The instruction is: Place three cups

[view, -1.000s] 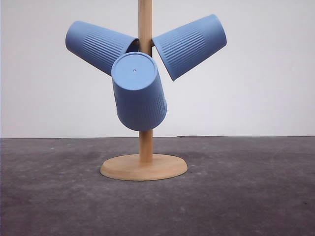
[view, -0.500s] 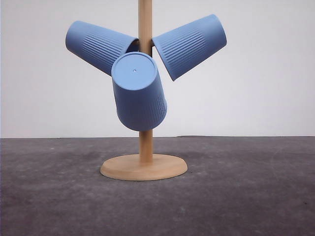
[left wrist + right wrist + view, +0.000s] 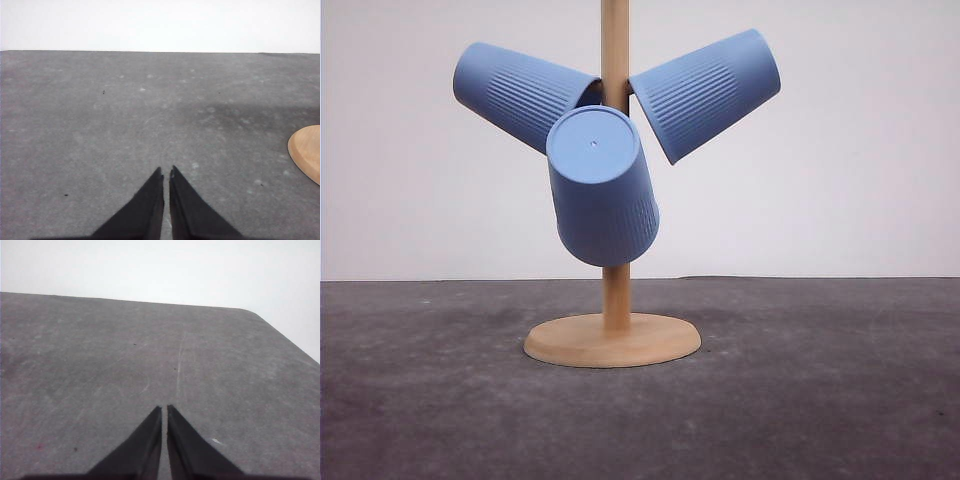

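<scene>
Three light-blue ribbed cups hang on a wooden cup stand at the middle of a dark grey table, seen from the front against a plain white wall. The left cup slants up and away to the left of the stand's upright post, its mouth toward the post; the right cup mirrors it on the other side, its base highest. The front cup points its flat round base toward the camera and a little upward, covering the post behind it, with its rim lowest. The three cups crowd close around the post, their mouths all turned inward; the pegs that carry them are hidden. The stand's round base sits flat on the table below the cups.

In the left wrist view, the left gripper is low over bare table, its two black fingers drawn almost together with only a thin slit between the tips and nothing held; an edge of the stand's base shows off to one side. In the right wrist view, the right gripper is likewise nearly closed and empty above the table, near a rounded corner of it
</scene>
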Controlling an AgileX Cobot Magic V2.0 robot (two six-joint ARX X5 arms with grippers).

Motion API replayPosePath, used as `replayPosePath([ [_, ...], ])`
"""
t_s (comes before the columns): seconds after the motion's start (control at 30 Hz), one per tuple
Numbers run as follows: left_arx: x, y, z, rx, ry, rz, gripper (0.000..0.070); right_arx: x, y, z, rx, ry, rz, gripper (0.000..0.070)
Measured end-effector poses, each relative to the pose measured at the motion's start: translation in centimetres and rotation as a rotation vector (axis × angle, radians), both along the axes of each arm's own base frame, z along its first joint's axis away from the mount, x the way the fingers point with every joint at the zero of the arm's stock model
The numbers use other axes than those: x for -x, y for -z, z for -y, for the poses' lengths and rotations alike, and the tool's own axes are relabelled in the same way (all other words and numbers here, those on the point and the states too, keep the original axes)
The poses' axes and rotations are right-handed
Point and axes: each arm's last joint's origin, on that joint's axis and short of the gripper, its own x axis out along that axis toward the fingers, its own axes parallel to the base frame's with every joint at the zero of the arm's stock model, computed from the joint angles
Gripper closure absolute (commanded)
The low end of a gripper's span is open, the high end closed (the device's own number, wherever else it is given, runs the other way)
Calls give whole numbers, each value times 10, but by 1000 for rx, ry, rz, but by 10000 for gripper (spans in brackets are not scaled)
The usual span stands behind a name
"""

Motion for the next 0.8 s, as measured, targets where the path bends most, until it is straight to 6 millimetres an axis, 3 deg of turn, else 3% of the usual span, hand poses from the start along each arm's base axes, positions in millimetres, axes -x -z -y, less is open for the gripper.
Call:
replayPosePath([
  [0.8, 0, 0, 0, 0, 0, 0, 700, 0, 0, 0, 0, 0, 0, 683],
])
